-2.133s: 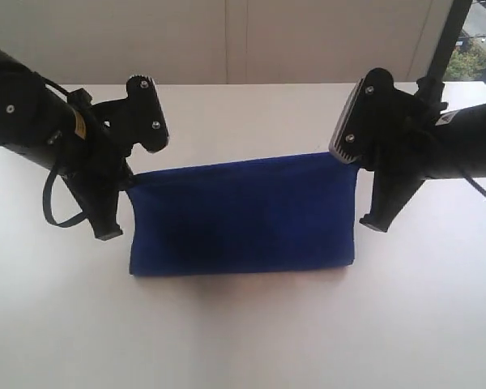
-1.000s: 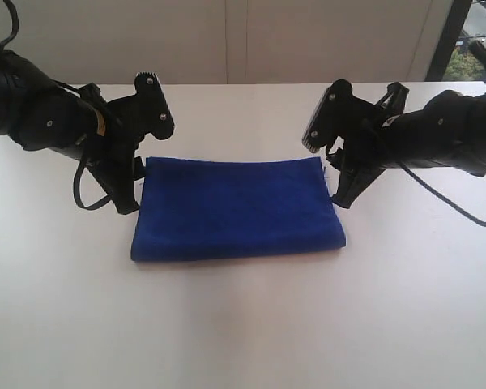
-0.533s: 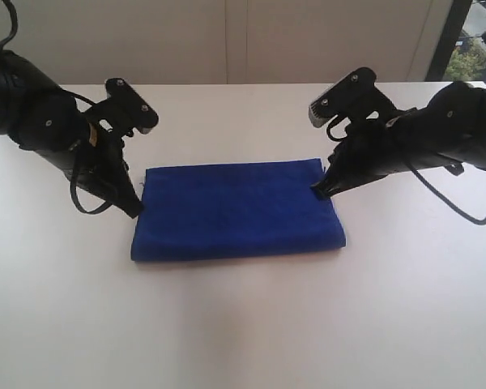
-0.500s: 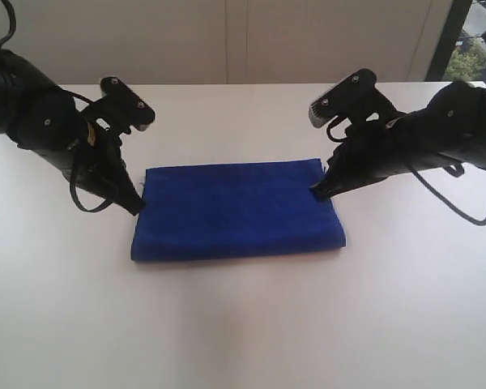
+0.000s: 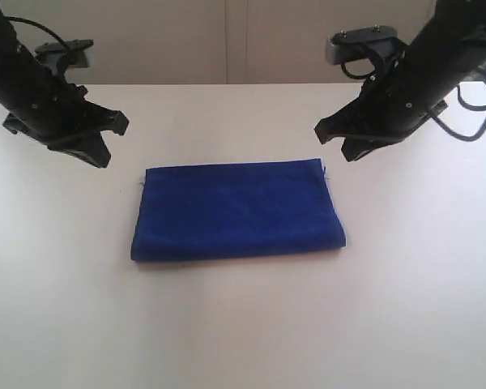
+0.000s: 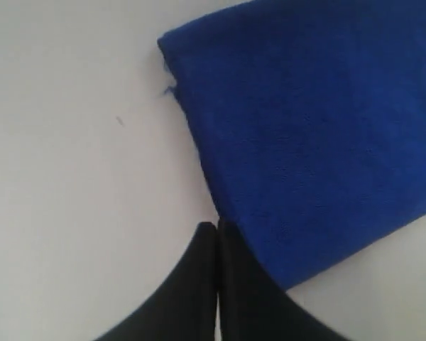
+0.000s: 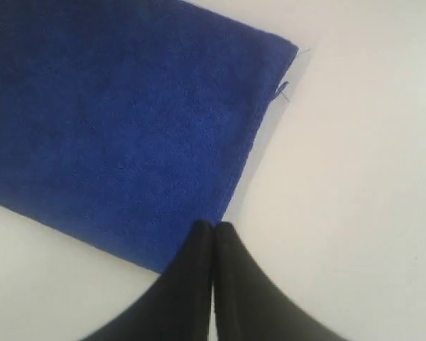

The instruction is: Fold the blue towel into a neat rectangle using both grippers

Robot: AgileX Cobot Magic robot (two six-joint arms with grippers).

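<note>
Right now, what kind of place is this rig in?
Probably a lab or office test bench: a bare white table, plain pale wall panels behind, and just a folded blue towel flanked by the left gripper and right gripper.

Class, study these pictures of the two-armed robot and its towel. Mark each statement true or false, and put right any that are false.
1. The blue towel lies folded as a rectangle on the white table. True.
2. The left pincer grips a corner of the towel. False: it is shut on nothing and, in the exterior view, stands apart from the towel.
3. The right pincer is wide open. False: it is shut and empty.
4. The towel is the only cloth in view. True.
</note>
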